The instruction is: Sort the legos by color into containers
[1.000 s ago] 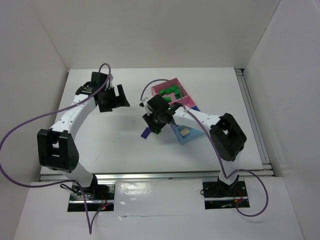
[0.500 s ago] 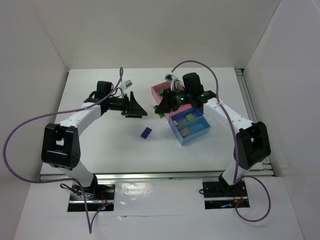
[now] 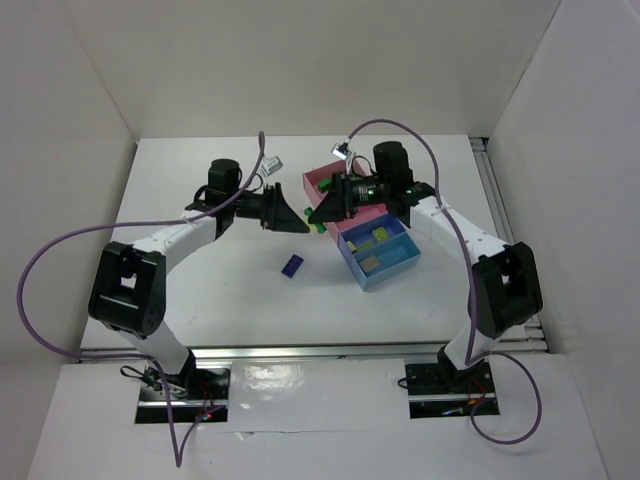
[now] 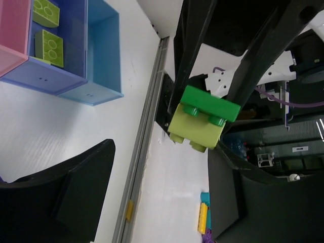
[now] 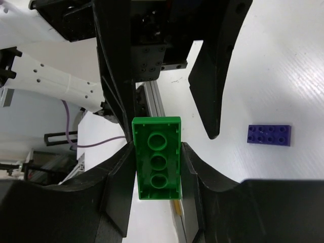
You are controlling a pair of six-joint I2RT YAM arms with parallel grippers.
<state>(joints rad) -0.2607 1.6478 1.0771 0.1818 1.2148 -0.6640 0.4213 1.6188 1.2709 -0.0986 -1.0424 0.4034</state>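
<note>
clamping bricks (image 4: 202, 117), right gripper (image 3: 322, 212) crowds left gripper (image 3: 294, 216)

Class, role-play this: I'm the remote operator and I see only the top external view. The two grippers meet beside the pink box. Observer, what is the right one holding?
Observer: The right gripper is shut on a green brick. A yellow-green brick is stuck to the face turned away from its camera.
Operator: Is the left gripper gripping them too?
Observer: No. The left gripper is open, its jaws wide apart and clear of both bricks.
</note>
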